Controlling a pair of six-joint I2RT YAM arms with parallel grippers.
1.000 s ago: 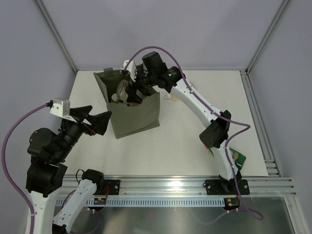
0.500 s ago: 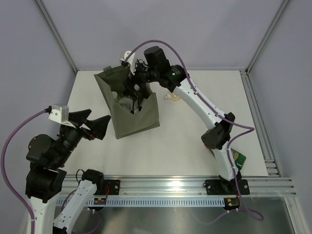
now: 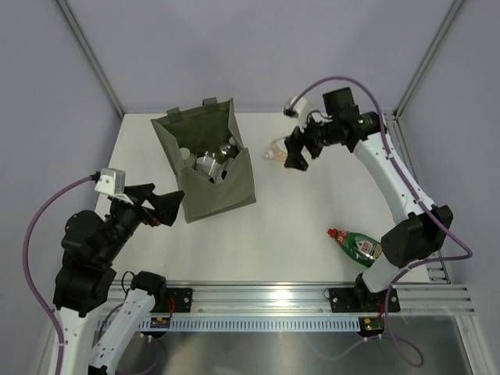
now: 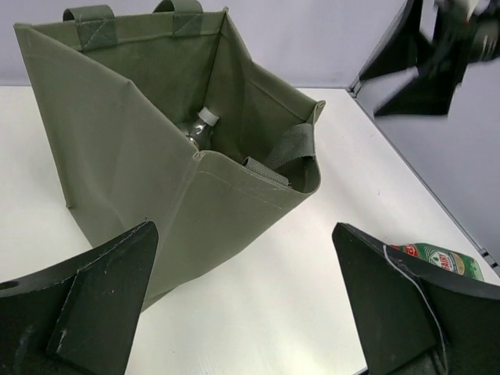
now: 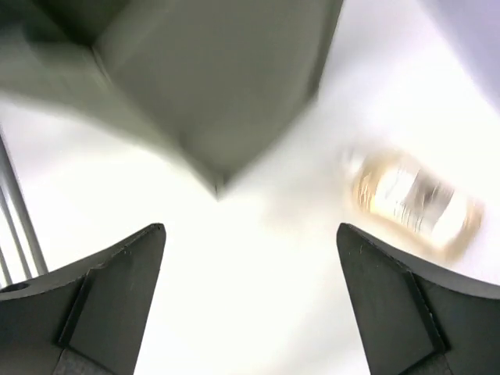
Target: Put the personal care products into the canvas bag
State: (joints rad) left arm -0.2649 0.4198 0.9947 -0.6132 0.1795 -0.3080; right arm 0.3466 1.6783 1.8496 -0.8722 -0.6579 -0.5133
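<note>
Swinging out of the canvas bag [image 3: 223, 191], the right gripper [image 3: 294, 153] had crossed rightward over the table [image 3: 297, 219]. It hung with jaws spread wide and empty, just beside one amber bottle [image 3: 275, 150] lying between it and the bag. One green red-capped bottle [image 3: 358, 244] lay well apart, near the right arm's base. The left gripper [image 3: 166, 197], likewise spread and empty, faced the bag's near wall. Inside the bag one silver-topped jar [image 3: 207, 164] and one white-capped bottle [image 4: 199, 125] showed; the rest could not be counted.
</note>
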